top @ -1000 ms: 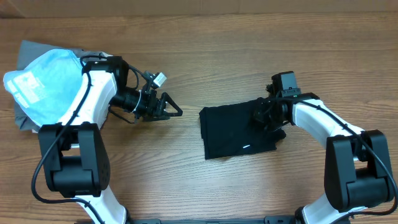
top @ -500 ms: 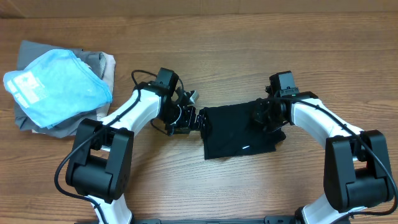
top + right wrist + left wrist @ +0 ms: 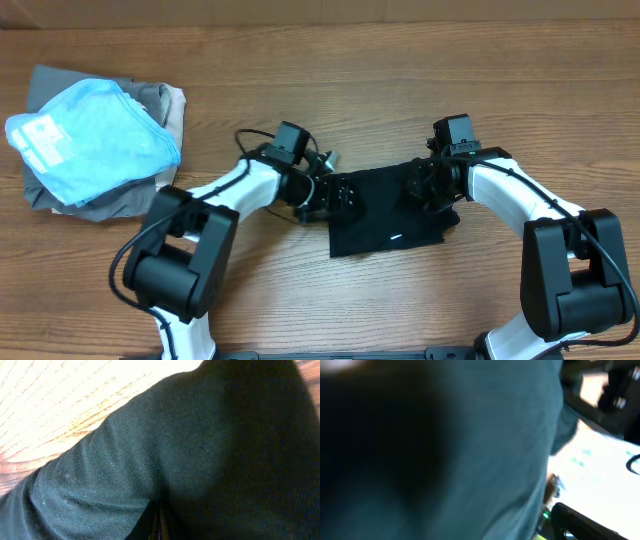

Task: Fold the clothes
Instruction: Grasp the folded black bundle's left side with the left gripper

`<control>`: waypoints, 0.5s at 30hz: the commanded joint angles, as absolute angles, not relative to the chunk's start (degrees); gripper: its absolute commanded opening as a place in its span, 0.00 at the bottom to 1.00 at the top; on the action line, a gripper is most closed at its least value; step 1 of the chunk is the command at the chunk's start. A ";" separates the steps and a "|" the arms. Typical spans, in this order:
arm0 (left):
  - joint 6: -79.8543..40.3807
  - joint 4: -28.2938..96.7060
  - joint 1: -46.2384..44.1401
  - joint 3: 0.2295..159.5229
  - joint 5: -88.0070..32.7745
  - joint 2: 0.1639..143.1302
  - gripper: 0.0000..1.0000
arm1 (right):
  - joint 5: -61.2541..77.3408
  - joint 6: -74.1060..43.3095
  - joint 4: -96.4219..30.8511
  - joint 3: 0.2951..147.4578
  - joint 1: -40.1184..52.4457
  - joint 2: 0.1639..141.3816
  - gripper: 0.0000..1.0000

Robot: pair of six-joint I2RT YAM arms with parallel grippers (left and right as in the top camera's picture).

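The black T-shirt (image 3: 385, 215) lies folded into a rough rectangle on the wooden table, with a small white mark (image 3: 396, 238) near its front edge. My left gripper (image 3: 343, 196) sits on the shirt's left edge. The left wrist view is mostly filled by dark fabric (image 3: 445, 450), and the fingers are hidden. My right gripper (image 3: 420, 190) rests on the shirt's right part. In the right wrist view its fingertips (image 3: 159, 527) are pinched together in a crease of the fabric (image 3: 200, 435).
A light blue garment with white print (image 3: 90, 135) lies on grey folded garments (image 3: 60, 195) at the table's far left. Bare wood (image 3: 60, 395) shows beside the shirt in the right wrist view.
My left arm swung from beside the pile on the left across to the black T-shirt and now reaches onto its left edge. The right arm and the shirt have not moved.
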State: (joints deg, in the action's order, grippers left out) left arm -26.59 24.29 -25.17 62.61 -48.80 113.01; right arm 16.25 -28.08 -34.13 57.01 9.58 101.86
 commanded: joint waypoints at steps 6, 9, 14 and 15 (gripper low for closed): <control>-30.04 24.67 -27.03 60.42 -47.92 117.71 0.55 | 15.11 -27.42 -34.96 57.08 10.15 103.20 0.04; -29.91 24.08 -26.98 60.45 -47.92 117.69 0.33 | 15.11 -27.22 -34.98 57.08 10.15 103.20 0.04; -27.09 23.70 -26.24 61.14 -49.25 117.30 0.07 | 15.11 -25.36 -35.68 57.17 9.89 102.00 0.04; -26.50 23.92 -25.98 61.41 -49.41 117.12 0.04 | 15.11 -24.05 -36.05 57.36 9.69 101.12 0.04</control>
